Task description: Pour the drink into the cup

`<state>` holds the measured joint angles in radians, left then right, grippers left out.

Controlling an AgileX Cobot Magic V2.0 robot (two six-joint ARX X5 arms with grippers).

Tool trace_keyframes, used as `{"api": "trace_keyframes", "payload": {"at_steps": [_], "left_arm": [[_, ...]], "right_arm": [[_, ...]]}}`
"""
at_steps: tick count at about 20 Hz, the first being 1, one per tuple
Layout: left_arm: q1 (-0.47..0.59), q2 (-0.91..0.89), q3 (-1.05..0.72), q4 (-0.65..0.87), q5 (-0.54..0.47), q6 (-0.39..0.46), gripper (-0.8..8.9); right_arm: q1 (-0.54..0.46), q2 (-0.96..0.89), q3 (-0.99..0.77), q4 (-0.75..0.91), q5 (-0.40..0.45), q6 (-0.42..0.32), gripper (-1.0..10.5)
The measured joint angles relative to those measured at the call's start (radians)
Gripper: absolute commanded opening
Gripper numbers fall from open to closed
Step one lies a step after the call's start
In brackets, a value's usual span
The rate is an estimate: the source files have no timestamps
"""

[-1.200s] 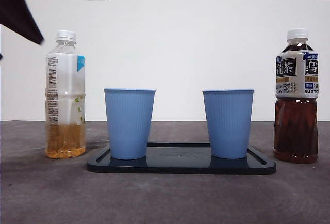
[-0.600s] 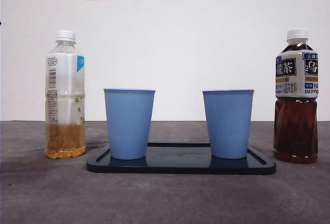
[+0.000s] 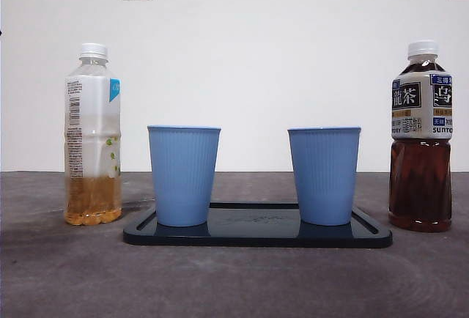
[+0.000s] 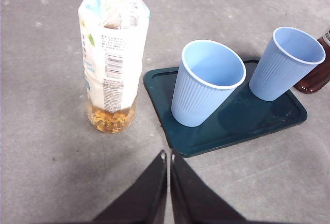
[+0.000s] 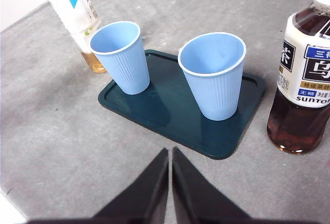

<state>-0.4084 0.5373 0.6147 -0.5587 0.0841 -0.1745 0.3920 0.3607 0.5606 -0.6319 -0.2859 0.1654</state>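
Both caps are on and both cups look dry inside, but we judge the pouring as already over; our open grippers have drawn back and shut on nothing.

Our left gripper (image 4: 168,157) hangs above the table w/ jaws closed tip to tip, nothing held. It sits near the pale bottle (image 4: 114,53), which stands upright just off the tray's (image 4: 242,126) end, white cap in place, amber drink only at the bottom. Our right gripper (image 5: 170,154) is likewise pinched together on nothing, hovering near the tray's edge, w/ the dark tea bottle (image 5: 304,79) upright beside the tray's other end, well filled, capped per the front view.

Two blue cups stand upright on the dark tray: left cup (image 3: 183,175) nearer the pale bottle, right cup (image 3: 324,175) nearer the tea bottle. Apart from each other, neither touching a bottle. Front view shows no arm at all.

Left to do, as we read it: nothing but to rest. Which drink and which cup is meant, we can't tell from the task line.
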Motion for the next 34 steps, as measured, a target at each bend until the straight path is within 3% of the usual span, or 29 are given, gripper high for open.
{"api": "trace_keyframes", "payload": {"at_steps": [2, 5, 9, 11, 15, 20, 34], "left_arm": [[0.002, -0.009, 0.000, -0.001, 0.000, 0.001, 0.07], [0.081, -0.086, -0.001, 0.027, -0.001, 0.111, 0.07], [0.261, -0.222, -0.080, 0.241, -0.007, 0.261, 0.07], [0.336, -0.276, -0.163, 0.328, -0.022, 0.293, 0.07], [0.419, -0.370, -0.339, 0.370, -0.041, 0.312, 0.07], [0.433, -0.449, -0.482, 0.346, -0.042, 0.315, 0.07], [0.433, -0.532, -0.554, 0.298, -0.105, 0.315, 0.07]], "right_arm": [[0.000, 0.000, 0.000, 0.000, 0.000, 0.000, 0.1], [0.000, 0.000, 0.000, 0.000, 0.000, 0.000, 0.1], [0.000, 0.000, 0.000, 0.000, 0.000, 0.000, 0.1], [0.000, 0.000, 0.000, 0.000, 0.000, 0.000, 0.1], [0.000, 0.000, 0.000, 0.000, 0.000, 0.000, 0.1], [0.000, 0.000, 0.000, 0.000, 0.000, 0.000, 0.1], [0.000, 0.000, 0.000, 0.000, 0.000, 0.000, 0.1]]}}
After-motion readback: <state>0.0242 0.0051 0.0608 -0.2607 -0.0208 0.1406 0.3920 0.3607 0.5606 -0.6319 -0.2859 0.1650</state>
